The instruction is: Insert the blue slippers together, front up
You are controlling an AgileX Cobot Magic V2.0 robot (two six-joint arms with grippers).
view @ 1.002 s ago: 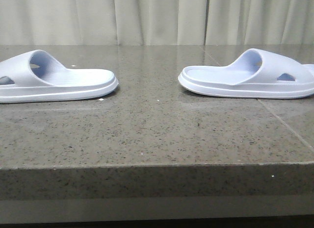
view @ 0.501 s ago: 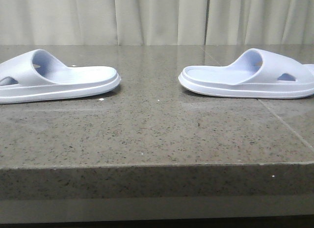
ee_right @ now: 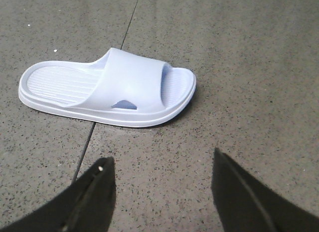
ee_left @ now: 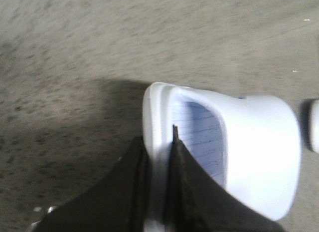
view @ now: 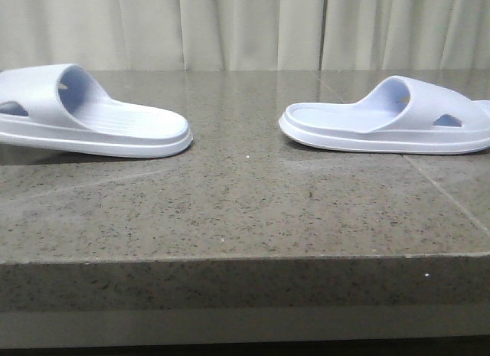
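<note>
Two pale blue slippers are on the speckled stone table. The left slipper (view: 99, 119) is tilted, its strap end raised off the table and its open end low towards the middle. In the left wrist view my left gripper (ee_left: 157, 137) is shut on the toe-end rim of this slipper (ee_left: 259, 157), one finger inside on the ribbed footbed and one outside. The right slipper (view: 390, 119) lies flat. In the right wrist view it (ee_right: 124, 85) lies ahead of my right gripper (ee_right: 162, 155), which is open, empty and above bare table. Neither gripper shows in the front view.
The stone table (view: 245, 210) has a front edge (view: 245, 258) near the camera and a thin seam (view: 444, 195) at the right. A pale curtain (view: 253, 27) hangs behind. A wide gap separates the two slippers. The right slipper's edge (ee_left: 314, 124) shows in the left wrist view.
The left slipper has lifted at its strap end, tilted and shifted slightly right. The right slipper has not moved.
</note>
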